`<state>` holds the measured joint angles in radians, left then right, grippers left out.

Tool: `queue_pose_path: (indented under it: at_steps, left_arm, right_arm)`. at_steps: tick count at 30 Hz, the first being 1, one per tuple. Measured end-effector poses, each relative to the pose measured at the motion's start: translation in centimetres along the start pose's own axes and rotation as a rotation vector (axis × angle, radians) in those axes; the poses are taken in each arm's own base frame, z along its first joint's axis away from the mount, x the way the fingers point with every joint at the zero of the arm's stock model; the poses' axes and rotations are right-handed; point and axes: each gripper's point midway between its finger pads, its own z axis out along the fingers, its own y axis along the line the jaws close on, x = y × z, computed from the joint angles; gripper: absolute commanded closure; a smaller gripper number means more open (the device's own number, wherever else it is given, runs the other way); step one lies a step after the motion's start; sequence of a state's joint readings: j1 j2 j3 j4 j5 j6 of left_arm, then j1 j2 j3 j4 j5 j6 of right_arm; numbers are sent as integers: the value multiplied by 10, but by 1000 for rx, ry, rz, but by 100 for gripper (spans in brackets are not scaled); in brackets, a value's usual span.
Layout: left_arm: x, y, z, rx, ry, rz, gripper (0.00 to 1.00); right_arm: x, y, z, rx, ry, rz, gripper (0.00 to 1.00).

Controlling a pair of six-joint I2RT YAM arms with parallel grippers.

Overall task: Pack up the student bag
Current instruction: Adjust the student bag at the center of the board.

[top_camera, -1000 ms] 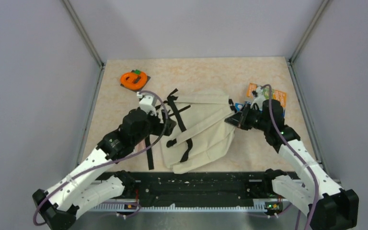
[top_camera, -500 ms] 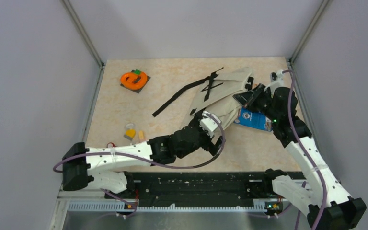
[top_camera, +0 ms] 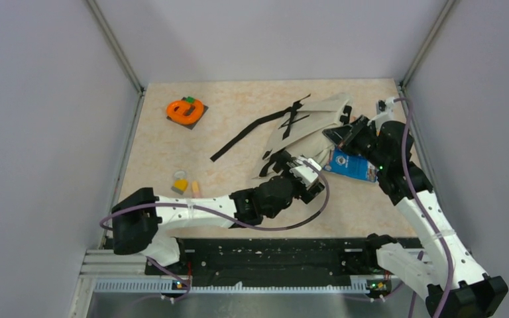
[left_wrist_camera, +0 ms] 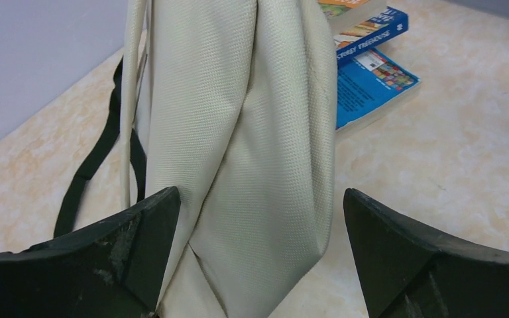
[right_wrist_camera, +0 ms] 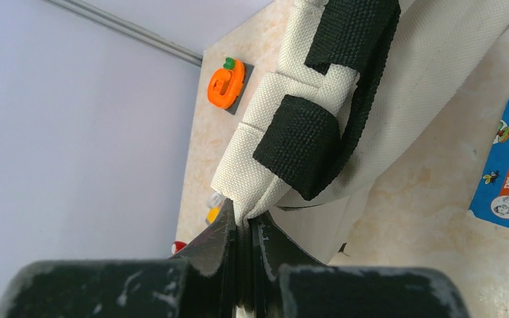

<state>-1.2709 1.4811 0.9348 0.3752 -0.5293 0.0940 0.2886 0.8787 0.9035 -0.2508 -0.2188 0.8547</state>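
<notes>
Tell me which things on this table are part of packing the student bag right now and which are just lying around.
In the job: student bag; right gripper, pinching its edge; left gripper, open around its body; blue book beside it, probably to go in.
Lying about for now: orange pumpkin-shaped piece on a dark pad; small yellow bits.

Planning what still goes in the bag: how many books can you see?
3, together on the table beside the student bag: a blue one nearest, a second blue one behind it, an orange-edged one farthest, cut off by the frame. The bag may hide more.
</notes>
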Motion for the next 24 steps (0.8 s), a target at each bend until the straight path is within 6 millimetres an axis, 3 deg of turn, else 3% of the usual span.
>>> queue_pose_path:
  at_steps: [3,4,9,10,12,14,17,21,24]
  left_arm:
    - [0,5,8,-49,-5,26,2]
    - [-2,6,12,-65,-10,31,7]
    - [-11,15,32,-168,-23,82,68]
    - [-10,18,33,-187,-18,96,77]
    - [-9,24,32,-210,-11,113,92]
    - [-10,29,30,-214,-4,112,98]
    - [-11,44,24,-174,36,110,100]
    - [-21,71,2,-110,90,68,100]
    - [-26,89,-24,-60,145,18,100]
  right_arm:
    - [-1,2,-2,-4,-6,0,100]
    - [-1,3,-2,-6,-8,0,100]
    - [-1,3,-4,-9,-8,-7,100]
    - [-1,2,-4,-4,-7,-16,93]
    - [0,0,-5,6,1,-36,60]
    - [-2,4,-8,5,10,-71,34]
    - [-15,25,-15,-30,12,-168,15]
    - [-47,44,-25,-35,-80,-312,5]
    - [-60,40,-33,6,-142,-395,3]
